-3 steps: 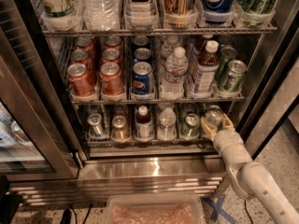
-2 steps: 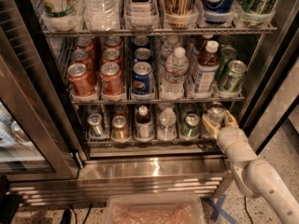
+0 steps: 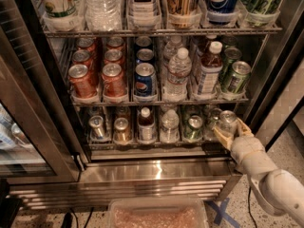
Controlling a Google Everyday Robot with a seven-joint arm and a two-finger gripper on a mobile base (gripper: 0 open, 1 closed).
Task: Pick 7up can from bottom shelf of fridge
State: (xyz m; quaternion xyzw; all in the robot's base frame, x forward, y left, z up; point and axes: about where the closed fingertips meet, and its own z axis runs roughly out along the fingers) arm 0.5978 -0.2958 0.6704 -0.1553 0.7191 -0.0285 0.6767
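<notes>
The fridge (image 3: 280, 56) stands open in front of me. On its bottom shelf (image 3: 142, 144) stand small cans and bottles in narrow lanes. My gripper (image 3: 232, 131) is at the right end of this shelf. Its pale fingers (image 3: 221, 137) sit on either side of the 7up can (image 3: 227, 121), which has a silver lid and a greenish body. The can is held just above the shelf's front edge and the fingers hide its lower part. Another green can (image 3: 194, 127) stands one lane to the left.
Red cola cans (image 3: 81, 80), blue Pepsi cans (image 3: 144, 80), water bottles (image 3: 177, 75) and green cans (image 3: 236, 76) fill the middle rack. The glass door (image 3: 23, 127) hangs open at left. A steel base with grille (image 3: 142, 184) lies below. A plastic bin (image 3: 156, 216) sits on the floor.
My gripper and the can between its fingers have shifted a little to the right and toward the shelf's front edge. Nothing else has moved.
</notes>
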